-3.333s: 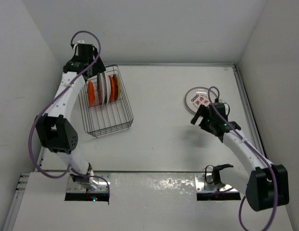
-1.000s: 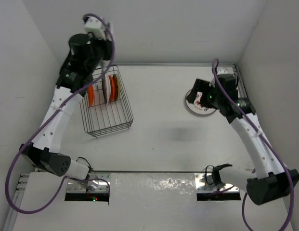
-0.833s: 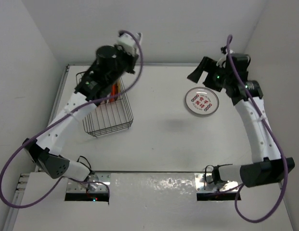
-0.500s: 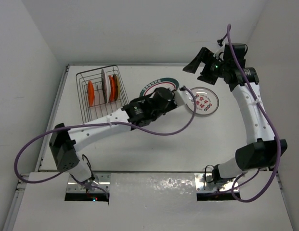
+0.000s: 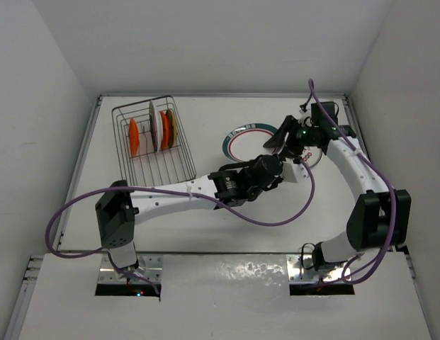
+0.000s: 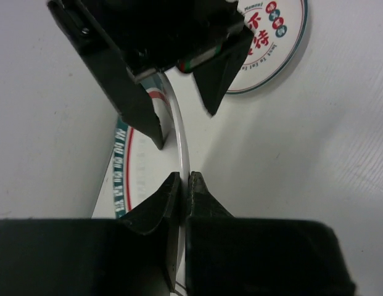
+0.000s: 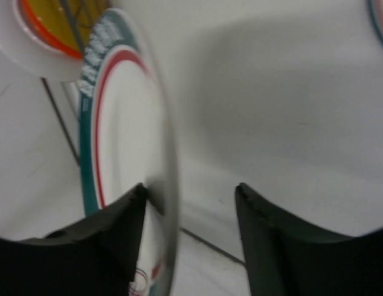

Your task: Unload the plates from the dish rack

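Toward one o'clock from the middle of the worktop [image 5: 227,234], the left fingers [image 6: 176,192] are pinched tight on the rim of a white plate [image 5: 242,146] with a green and red ring, holding it tilted on edge. The right fingers [image 5: 280,137] come in from three o'clock and straddle the rim of that same plate. They are partly spread. In the right wrist view one finger sits right against the rim and the other stands apart from it, so they have no clamp on it. In the left wrist view both right fingers flank the plate's edge at twelve o'clock.

A second plate [image 6: 274,37], white with red characters printed on it, lies flat on the worktop at two o'clock. It is just beyond the held one and is largely hidden under the right arm in the top view.

At ten o'clock sits the dish rack [image 5: 163,170], well apart from both sets of fingers. An orange plate [image 5: 133,137] stands upright at its nine o'clock side. A white upright plate [image 5: 153,126] and more orange ones stand packed close together toward three o'clock.
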You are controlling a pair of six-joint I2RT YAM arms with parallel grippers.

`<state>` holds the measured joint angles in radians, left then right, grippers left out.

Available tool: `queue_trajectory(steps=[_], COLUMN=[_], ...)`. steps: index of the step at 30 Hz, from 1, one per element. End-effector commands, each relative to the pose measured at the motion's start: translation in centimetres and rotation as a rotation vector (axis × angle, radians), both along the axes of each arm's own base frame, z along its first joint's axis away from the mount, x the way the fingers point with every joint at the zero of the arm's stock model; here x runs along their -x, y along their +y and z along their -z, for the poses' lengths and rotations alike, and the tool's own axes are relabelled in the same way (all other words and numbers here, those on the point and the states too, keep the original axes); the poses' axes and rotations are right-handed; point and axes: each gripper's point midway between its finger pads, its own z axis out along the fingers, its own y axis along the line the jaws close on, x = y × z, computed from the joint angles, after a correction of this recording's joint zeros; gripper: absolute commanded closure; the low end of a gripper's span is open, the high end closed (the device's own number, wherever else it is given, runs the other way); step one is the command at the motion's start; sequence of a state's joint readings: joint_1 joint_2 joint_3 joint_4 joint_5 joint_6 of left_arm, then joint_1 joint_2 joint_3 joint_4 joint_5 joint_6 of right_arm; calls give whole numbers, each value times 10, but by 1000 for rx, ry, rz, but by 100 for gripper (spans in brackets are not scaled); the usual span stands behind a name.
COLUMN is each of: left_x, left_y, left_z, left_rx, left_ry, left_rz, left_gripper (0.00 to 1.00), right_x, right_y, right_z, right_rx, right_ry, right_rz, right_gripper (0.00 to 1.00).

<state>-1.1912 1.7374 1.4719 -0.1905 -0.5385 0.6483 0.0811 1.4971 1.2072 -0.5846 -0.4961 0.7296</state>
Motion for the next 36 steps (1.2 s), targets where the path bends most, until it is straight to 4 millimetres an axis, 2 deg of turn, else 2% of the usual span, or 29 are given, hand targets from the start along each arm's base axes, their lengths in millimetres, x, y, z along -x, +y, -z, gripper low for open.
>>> queue_trajectory(steps=[1, 2, 4, 5, 6, 7, 8, 9, 10, 12, 13, 15, 18, 19, 21, 22, 24, 27, 29, 31, 33, 34, 36], left_x=[-1, 1, 3, 2, 3, 0, 1, 2, 2, 7, 8, 8, 3, 4, -5, -1, 3, 10, 15, 18, 19, 20, 19], left_y=[-17, -19, -23, -22, -21, -17, -15, -11, 0, 23, 33, 68, 133, 149, 176, 190, 207, 220, 228, 232, 232, 232, 232], left_z=[-63, -64, -62, -61, -57, -54, -52, -54, -57, -66, -71, -73, -99, -90, -90, -92, -99, -89, -84, -80, -73, -71, -63], left_rx=[210, 222, 243, 251, 257, 254, 261, 294, 315, 391, 430, 504, 670, 704, 745, 763, 818, 804, 801, 804, 797, 798, 788], left_ry=[-79, -75, -59, -56, -46, -44, -41, -25, -24, -3, 6, 16, 32, 85, 126, 141, 154, 166, 173, 180, 191, 196, 202], left_rz=[-1, 5, 11, 2, -10, -35, -49, -70, -102, -175, -211, -364, -594, -663, -727, -735, -736, -751, -762, -769, -767, -770, -781], left_gripper=[100, 100, 100, 98, 86, 62, 1, 0, 0, 0, 0, 0, 0, 0, 0, 0, 0, 0, 0, 0, 0, 0, 0], right_x=[-8, -9, -12, -13, -17, -18, -21, -26, -32, -43, -45, -53, -63, -65, -72, -72, -74, -76, -79, -72, -74, -73, -72], right_y=[25, 25, 24, 23, 15, 9, 2, -14, -35, -88, -103, -131, -164, -173, -182, -185, -191, -195, -199, -200, -200, -199, -199], right_z=[-33, -34, -40, -44, -44, -43, -43, -45, -37, -21, -16, 0, 17, 23, 38, 45, 64, 80, 83, 96, 101, 107, 113], right_rx=[-176, -180, -200, -209, -192, -178, -160, -138, -83, -2, 29, 95, 167, 182, 202, 209, 217, 228, 233, 233, 224, 225, 219], right_ry=[-112, -111, -127, -128, -130, -124, -128, -139, -130, -121, -121, -140, -158, -154, -146, -132, -96, -82, -102, -75, -77, -62, -42], right_rz=[-62, -53, -40, -24, 10, 38, 65, 115, 192, 354, 397, 488, 575, 593, 603, 614, 635, 655, 676, 705, 710, 708, 712], right_gripper=[49, 54, 73, 100, 100, 100, 100, 100, 100, 100, 100, 100, 100, 100, 100, 100, 100, 99, 89, 68, 56, 44, 39])
